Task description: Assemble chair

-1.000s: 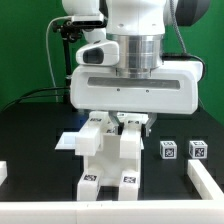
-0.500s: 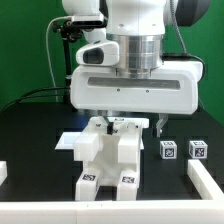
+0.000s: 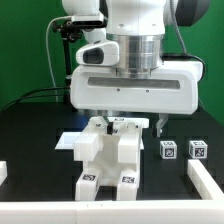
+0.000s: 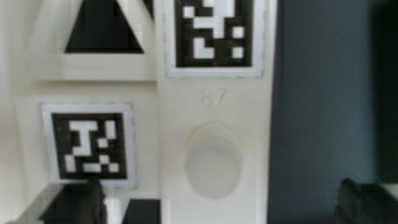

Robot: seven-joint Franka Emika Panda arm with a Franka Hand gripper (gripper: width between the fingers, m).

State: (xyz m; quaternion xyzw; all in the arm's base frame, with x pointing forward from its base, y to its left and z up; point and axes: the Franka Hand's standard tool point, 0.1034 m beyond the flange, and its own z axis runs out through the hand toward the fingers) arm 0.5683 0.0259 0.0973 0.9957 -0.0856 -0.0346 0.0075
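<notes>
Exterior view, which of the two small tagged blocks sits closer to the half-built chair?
The left block, as the exterior view shows the pair: it sits just off the chair; the right block lies farther out.

White chair (image 4: 214, 100) pieces, close up: an oval recess (image 4: 214, 160), one square tag (image 4: 89, 145) beside it, another tag (image 4: 217, 35) farther off; dark table (image 4: 338, 90) alongside.

A black table (image 3: 35, 150) carries a partly built white chair (image 3: 110, 158) near its middle. A tagged block (image 3: 168, 149) and a second block (image 3: 197, 150) sit side by side at the exterior view's right, apart from the chair. A flat white piece (image 3: 64, 142) lies at the chair's other side, and a white rail (image 3: 110, 216) edges the table's front.
</notes>
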